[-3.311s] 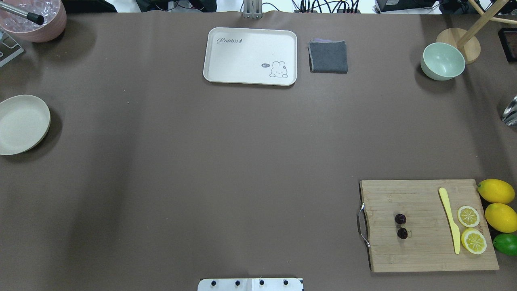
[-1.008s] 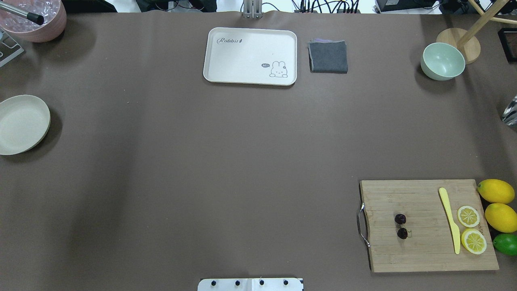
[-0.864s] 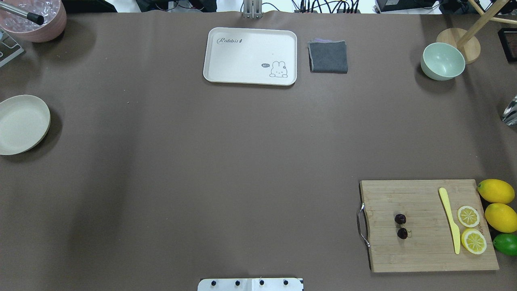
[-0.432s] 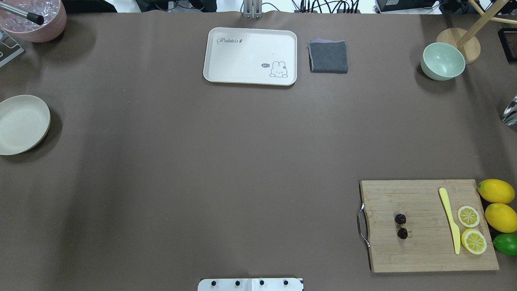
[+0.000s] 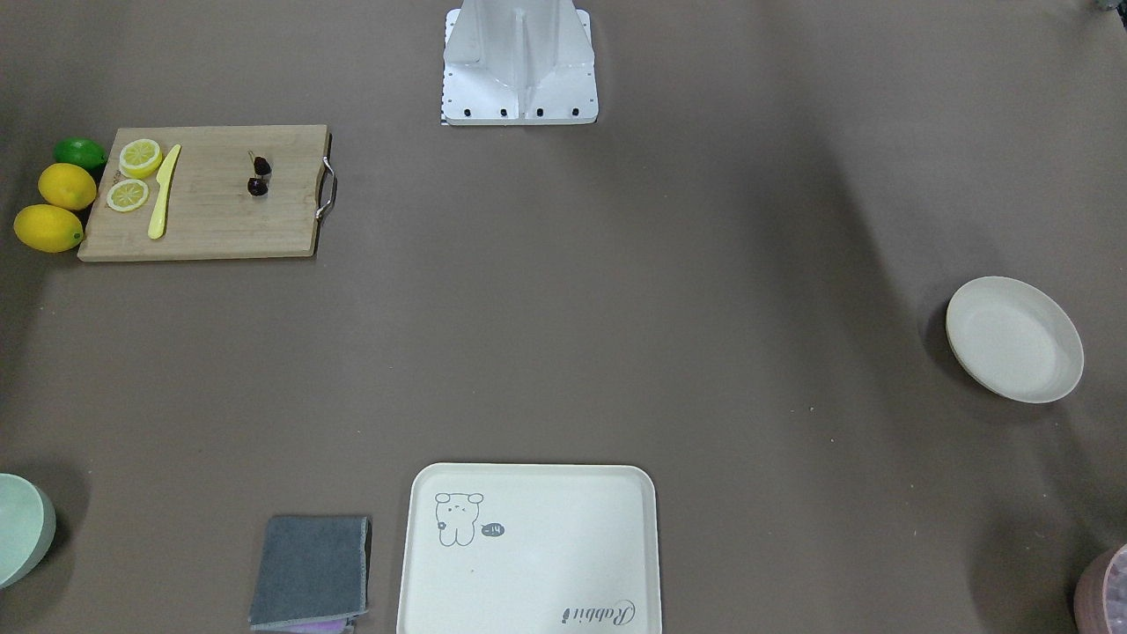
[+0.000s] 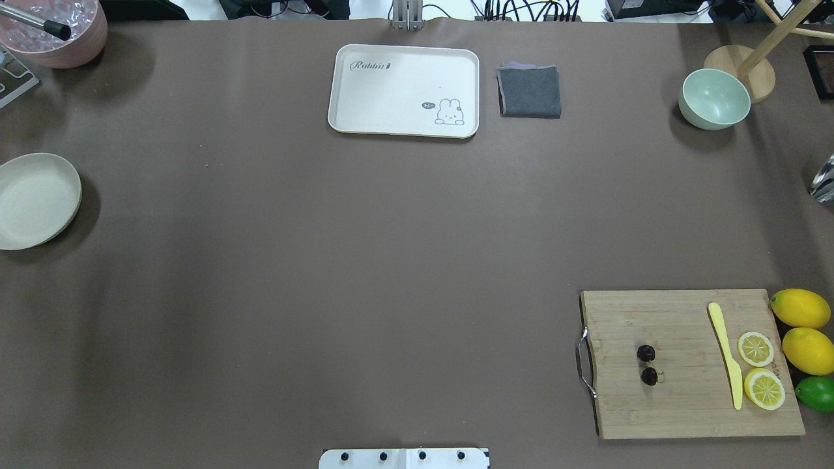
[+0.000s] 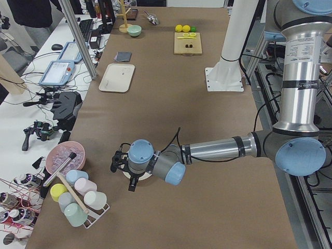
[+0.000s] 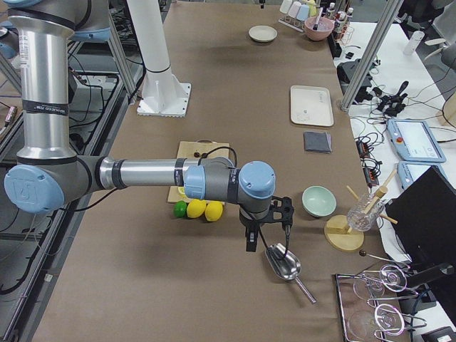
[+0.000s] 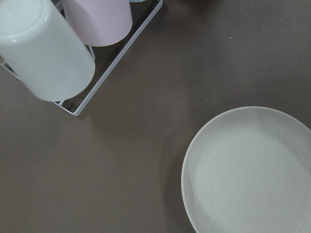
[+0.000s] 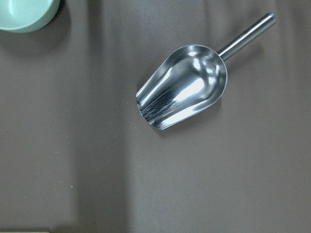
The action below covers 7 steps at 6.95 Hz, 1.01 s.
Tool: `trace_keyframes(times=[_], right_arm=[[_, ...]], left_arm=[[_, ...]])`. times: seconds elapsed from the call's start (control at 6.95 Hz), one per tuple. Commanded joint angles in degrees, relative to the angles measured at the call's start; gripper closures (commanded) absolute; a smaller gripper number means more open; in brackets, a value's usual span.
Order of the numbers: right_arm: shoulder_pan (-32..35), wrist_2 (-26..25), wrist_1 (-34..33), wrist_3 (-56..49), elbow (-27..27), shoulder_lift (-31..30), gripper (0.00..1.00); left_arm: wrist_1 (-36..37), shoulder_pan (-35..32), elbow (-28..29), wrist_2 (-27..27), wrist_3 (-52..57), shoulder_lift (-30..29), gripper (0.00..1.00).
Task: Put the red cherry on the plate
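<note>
The red cherry [image 6: 647, 364], a pair of tiny dark fruits, lies on the wooden cutting board [image 6: 684, 404] at the near right, and also shows as the same cherry [image 5: 258, 176] in the front-facing view. The cream plate [image 6: 36, 200] sits at the table's left edge; this plate [image 9: 252, 170] fills the lower right of the left wrist view. My left gripper [image 7: 123, 165] hovers over the plate, far from the cherry. My right gripper [image 8: 267, 228] hangs over a metal scoop beyond the board. Both grippers are open.
A rabbit tray [image 6: 404, 90] and a grey cloth [image 6: 529, 91] lie at the far middle, with a green bowl [image 6: 714, 99] far right. Lemons [image 6: 805, 329], a lime, lemon slices and a yellow knife [image 6: 726, 355] crowd the board's right side. A cup rack [image 9: 73, 53] stands near the plate, and the scoop [image 10: 187, 90] by the bowl.
</note>
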Motion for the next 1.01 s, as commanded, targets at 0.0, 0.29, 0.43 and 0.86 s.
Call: trace_keyframes(times=[0.0, 0.29, 0.43, 0.86], right_arm=[[0.00, 0.07, 0.00, -0.04, 0.68, -0.29, 0.00], [0.00, 0.07, 0.00, 0.05, 0.77, -0.20, 0.00], [0.00, -0.02, 0.00, 0.05, 0.69, -0.11, 0.00], [0.00, -0.02, 0.00, 0.05, 0.77, -0.20, 0.00]], left_arm=[[-4.86, 6.22, 5.14, 0.19, -2.12, -1.38, 0.02], [-4.78, 9.49, 7.94, 0.97, -2.21, -3.91, 0.02], [-4.78, 10.29, 8.92, 0.98, -2.12, -4.19, 0.02], [-4.78, 10.91, 10.59, 0.98, -2.03, -4.11, 0.03]])
